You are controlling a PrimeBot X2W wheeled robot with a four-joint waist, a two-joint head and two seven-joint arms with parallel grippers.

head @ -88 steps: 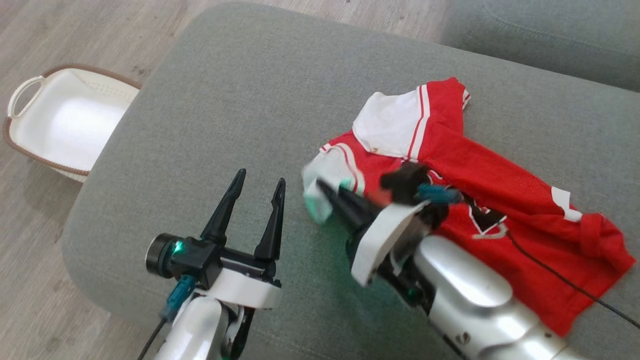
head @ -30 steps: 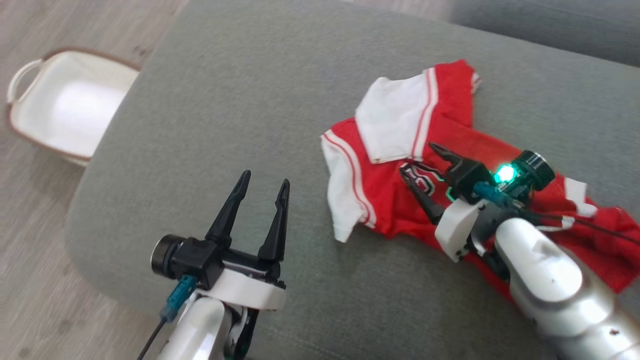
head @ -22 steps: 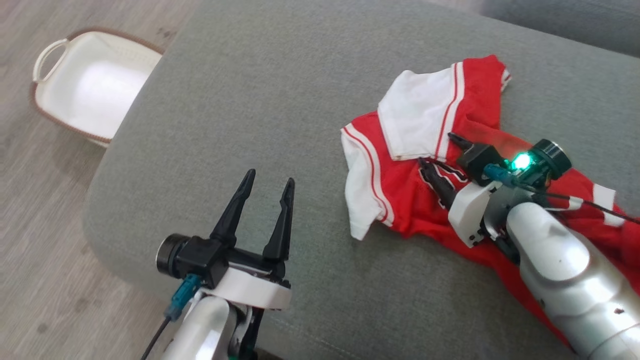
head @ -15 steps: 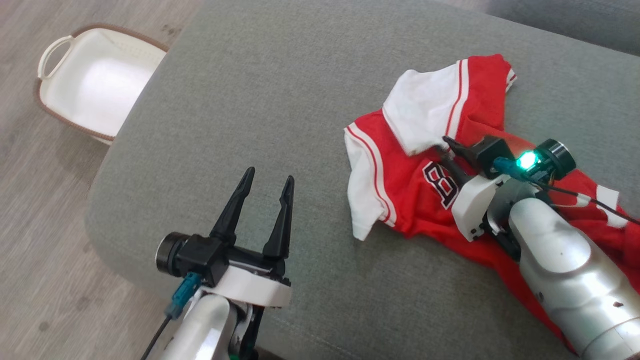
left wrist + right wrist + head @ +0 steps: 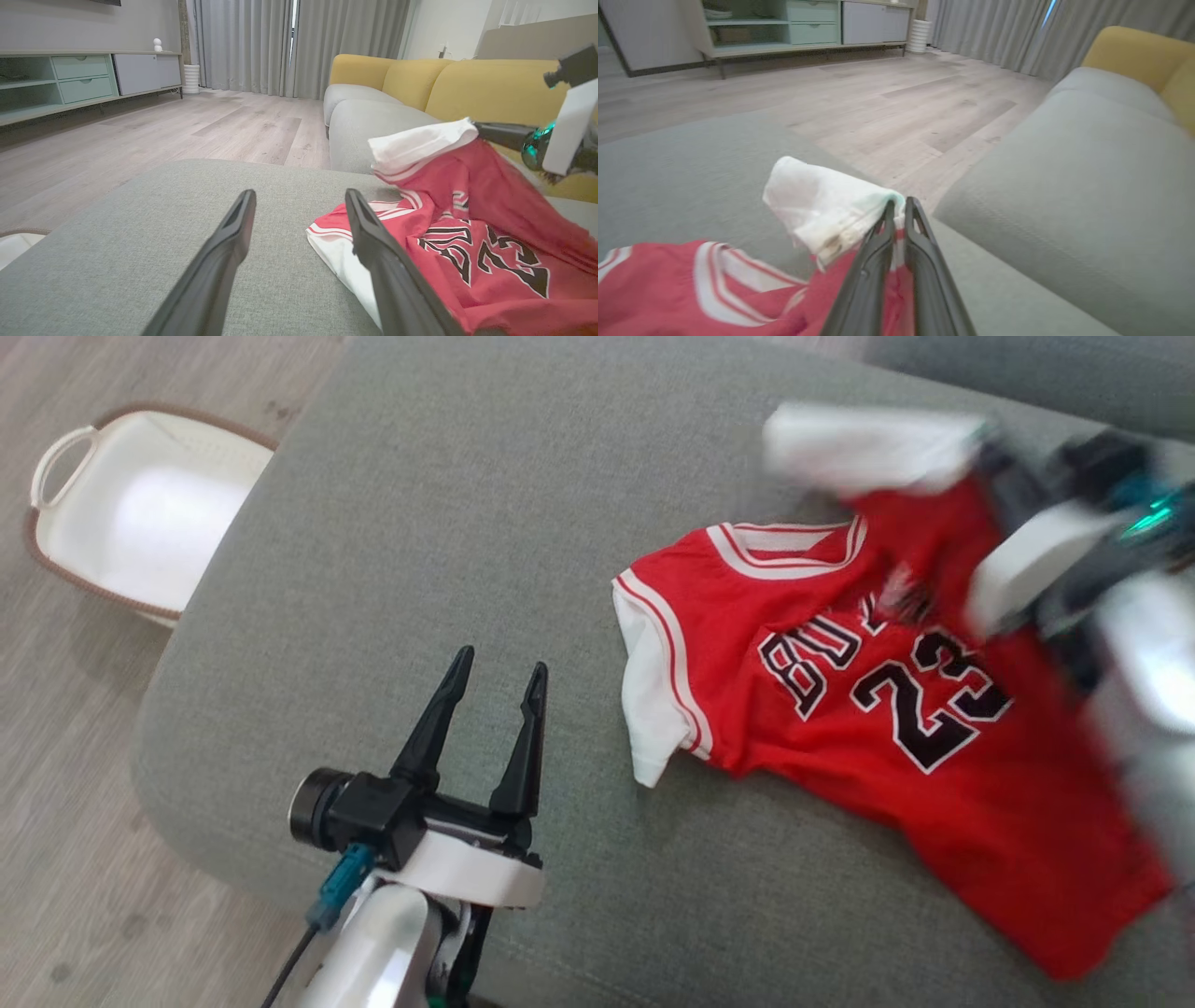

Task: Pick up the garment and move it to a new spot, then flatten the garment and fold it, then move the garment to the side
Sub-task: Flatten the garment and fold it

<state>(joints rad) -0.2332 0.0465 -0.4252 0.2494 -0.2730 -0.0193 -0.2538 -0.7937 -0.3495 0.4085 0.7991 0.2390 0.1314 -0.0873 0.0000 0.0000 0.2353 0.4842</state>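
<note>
Now that the sleeve [image 5: 859, 446] has been peeled back, the shirt [image 5: 868, 709] shows its number.
From above it lies right of centre on the grey cushion [image 5: 448, 523], right gripper [image 5: 994, 453] far right, left gripper [image 5: 501, 661] near, fingers apart. Left wrist: sleeve held aloft. Right wrist: fingers clamped on it; flattening looks under way.

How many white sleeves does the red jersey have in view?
2. One sleeve lies on the grey cushion; the other sleeve is lifted, pinched in the right gripper.
</note>
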